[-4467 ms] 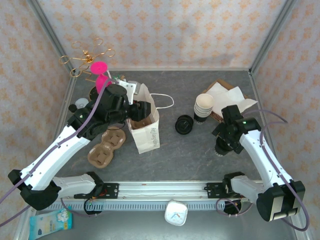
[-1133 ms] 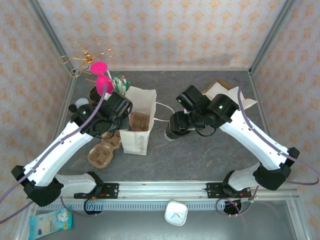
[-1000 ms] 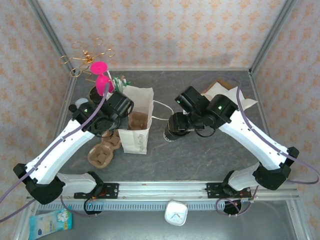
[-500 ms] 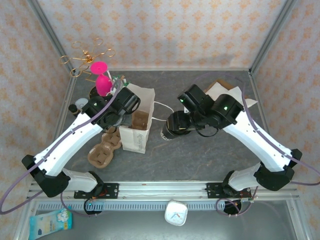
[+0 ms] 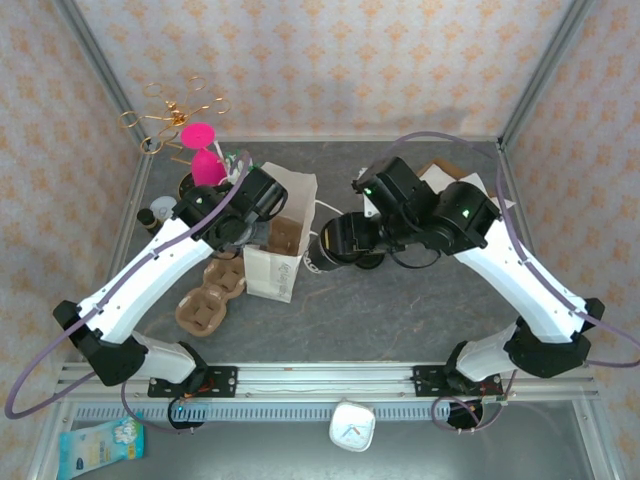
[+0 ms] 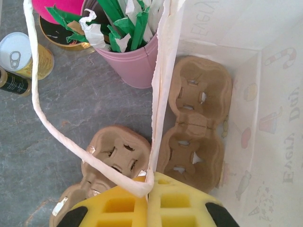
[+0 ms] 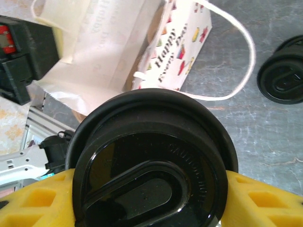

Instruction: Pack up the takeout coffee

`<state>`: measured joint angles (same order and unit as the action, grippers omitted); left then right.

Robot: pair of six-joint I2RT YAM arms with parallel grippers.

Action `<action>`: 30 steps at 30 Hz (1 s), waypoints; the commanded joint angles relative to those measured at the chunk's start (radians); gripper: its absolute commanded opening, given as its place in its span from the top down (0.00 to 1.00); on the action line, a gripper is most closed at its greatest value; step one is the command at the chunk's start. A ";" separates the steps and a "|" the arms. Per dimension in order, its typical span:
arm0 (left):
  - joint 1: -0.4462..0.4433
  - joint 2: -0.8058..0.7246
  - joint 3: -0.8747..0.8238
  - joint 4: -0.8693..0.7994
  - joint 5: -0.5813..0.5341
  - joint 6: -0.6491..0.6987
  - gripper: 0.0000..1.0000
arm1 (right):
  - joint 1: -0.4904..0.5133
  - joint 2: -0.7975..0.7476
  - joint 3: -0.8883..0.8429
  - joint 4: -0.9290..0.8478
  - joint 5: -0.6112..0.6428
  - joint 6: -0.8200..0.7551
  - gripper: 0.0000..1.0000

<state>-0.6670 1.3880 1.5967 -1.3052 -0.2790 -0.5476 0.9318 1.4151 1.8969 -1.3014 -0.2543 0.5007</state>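
The black lid [image 7: 151,142] runs off the bottom edge, the paper bag [image 6: 279,94] off the top.

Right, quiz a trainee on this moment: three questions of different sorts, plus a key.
1. True or false: the right gripper holds the takeout coffee with its lid on.
2. What lies inside the paper bag? A) a cardboard cup carrier B) a can C) loose lids
3. Fill in: the left gripper is pinched on the bag's ____.
Key: 1 true; 2 A; 3 rim.
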 commanded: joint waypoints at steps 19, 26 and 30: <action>0.004 0.075 0.082 -0.028 -0.126 0.056 0.97 | 0.011 -0.018 0.119 -0.009 0.014 -0.001 0.39; 0.001 0.069 0.098 -0.010 -0.081 0.043 0.99 | 0.011 0.011 0.170 -0.010 0.000 -0.010 0.40; -0.001 0.054 0.077 0.027 -0.034 0.039 0.99 | 0.011 0.052 0.241 -0.009 -0.003 -0.016 0.40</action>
<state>-0.6670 1.4612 1.6592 -1.3014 -0.3283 -0.5140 0.9398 1.4433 2.0830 -1.3136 -0.2558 0.4995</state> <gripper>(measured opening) 0.054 0.616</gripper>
